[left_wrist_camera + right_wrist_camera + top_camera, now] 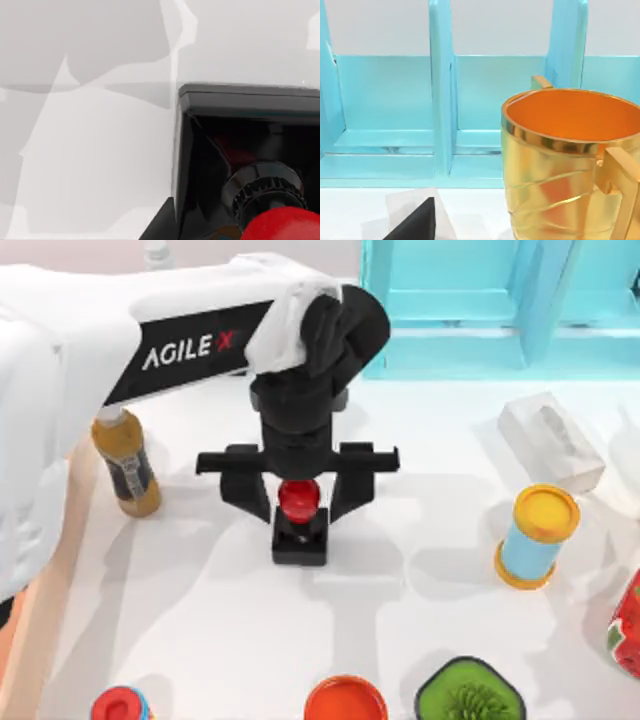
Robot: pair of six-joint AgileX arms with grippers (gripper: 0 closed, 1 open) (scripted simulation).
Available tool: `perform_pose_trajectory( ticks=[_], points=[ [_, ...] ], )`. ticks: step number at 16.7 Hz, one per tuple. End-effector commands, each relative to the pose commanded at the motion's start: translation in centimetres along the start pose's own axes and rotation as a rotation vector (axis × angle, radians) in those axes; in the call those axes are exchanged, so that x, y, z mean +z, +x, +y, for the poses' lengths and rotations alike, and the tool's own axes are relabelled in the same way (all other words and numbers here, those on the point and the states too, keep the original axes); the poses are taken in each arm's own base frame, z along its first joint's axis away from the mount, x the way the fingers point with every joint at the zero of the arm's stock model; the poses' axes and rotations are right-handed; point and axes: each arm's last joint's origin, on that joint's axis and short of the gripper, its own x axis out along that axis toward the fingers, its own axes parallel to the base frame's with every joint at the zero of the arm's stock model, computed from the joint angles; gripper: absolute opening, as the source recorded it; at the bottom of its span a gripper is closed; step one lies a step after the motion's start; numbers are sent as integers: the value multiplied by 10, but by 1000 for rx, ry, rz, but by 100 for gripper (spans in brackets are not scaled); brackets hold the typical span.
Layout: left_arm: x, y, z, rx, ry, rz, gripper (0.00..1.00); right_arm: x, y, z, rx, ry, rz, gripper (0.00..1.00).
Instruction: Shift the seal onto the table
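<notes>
The table already carries the seal, standing at mid-frame in the top view. Your left gripper straddles its red knob, fingers spread wide and holding nothing. Judged from this, lift straight up so neither finger tips the seal. In the right wrist view, the gold cup before the blue shelf looks empty inside.

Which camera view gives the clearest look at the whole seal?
The top view: the seal stands upright on the table, its red knob between the left gripper fingers. The left wrist view crops its black body and knob.
</notes>
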Motion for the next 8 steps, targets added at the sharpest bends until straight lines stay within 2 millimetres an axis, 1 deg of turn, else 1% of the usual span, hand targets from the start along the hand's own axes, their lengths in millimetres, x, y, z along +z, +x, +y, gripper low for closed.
perform_pose_trajectory(
  ticks=[1,2,8],
  points=[
    [0,0,0,0,0,0,98,0,0,0,0,0,0,100],
    [0,0,0,0,0,0,100,0,0,0,0,0,0,100],
    [0,0,0,0,0,0,100,0,0,0,0,0,0,100]
  ],
)
